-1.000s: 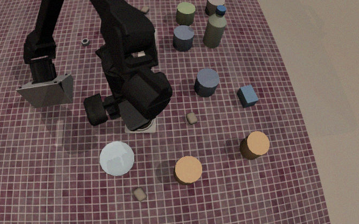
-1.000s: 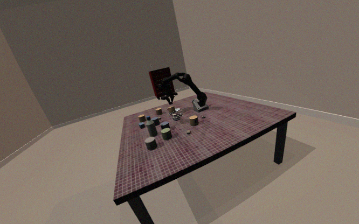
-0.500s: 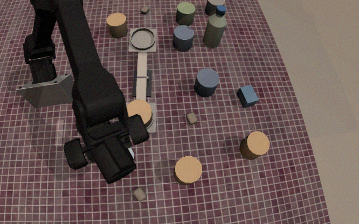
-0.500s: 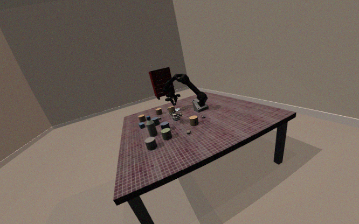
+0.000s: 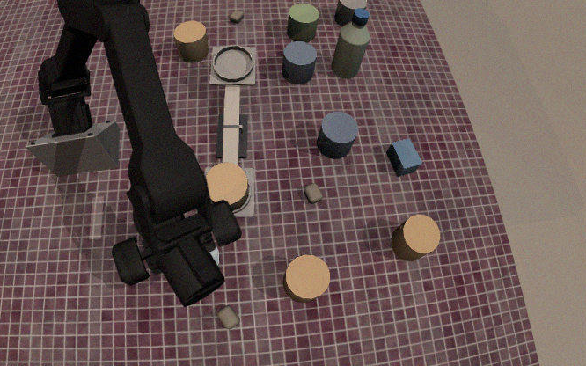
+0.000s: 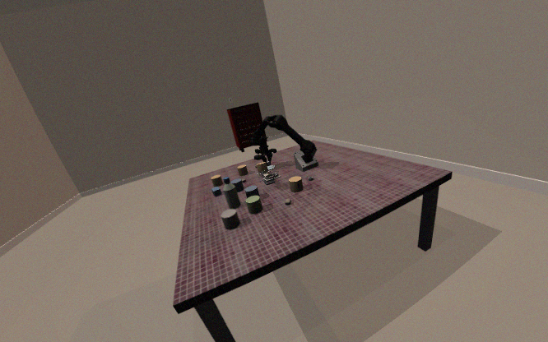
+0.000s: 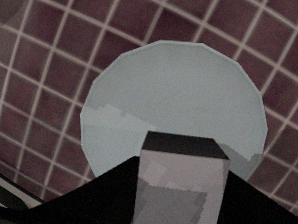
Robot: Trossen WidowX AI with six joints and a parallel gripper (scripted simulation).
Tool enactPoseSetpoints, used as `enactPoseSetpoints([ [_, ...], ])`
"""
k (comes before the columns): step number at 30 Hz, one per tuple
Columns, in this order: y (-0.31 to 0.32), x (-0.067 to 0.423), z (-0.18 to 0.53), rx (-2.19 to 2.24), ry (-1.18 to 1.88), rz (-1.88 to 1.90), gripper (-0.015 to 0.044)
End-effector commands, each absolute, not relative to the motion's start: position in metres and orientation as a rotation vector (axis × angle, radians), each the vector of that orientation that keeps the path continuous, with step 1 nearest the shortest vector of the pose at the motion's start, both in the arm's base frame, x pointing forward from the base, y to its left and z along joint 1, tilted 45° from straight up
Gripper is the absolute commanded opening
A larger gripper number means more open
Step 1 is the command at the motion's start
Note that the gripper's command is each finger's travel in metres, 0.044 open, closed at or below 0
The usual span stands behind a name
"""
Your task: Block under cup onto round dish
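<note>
Hovering right over the round dish [image 7: 173, 116], the gripper [image 7: 181, 192] was clamped on the block [image 7: 181, 192]; the wrist view had that pale grey cube sitting between the dark fingers with the light blue disc filling the space beneath it; from the top view the arm hid the dish almost completely, so the wrist camera was the one to trust. The far pan of the balance [image 5: 230, 125] showed only a bare ring [image 5: 233, 62], while the untouched cup [image 5: 226, 184] stood on the near pan, just beside the wrist. My take on doing this bit well: the block looked a little toward the dish's near edge, so nudge it nearer the centre, come down low before opening so it doesn't bounce or roll off; then go straight up and swing away from that cup, since bumping it would end the run.
</note>
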State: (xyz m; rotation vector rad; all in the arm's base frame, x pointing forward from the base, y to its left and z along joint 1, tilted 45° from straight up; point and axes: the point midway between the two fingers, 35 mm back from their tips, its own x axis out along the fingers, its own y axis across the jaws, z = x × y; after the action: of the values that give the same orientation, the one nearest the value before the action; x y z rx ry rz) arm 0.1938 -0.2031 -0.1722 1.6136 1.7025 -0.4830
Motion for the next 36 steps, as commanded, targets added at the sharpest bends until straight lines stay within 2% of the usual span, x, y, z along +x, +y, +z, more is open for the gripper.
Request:
enactPoseSetpoints([
  [1,-0.202,0.195,-0.175,1.617,1.688,-0.486,0.0000],
  [16,-0.189,0.197,-0.189,1.618,1.688,-0.485,0.0000],
  [32,-0.194,0.196,-0.184,1.609,1.688,-0.484,0.0420],
  [33,-0.202,0.198,-0.179,1.600,1.675,-0.477,0.0440],
  [36,-0.227,0.194,-0.151,1.612,1.684,-0.485,0.0440],
])
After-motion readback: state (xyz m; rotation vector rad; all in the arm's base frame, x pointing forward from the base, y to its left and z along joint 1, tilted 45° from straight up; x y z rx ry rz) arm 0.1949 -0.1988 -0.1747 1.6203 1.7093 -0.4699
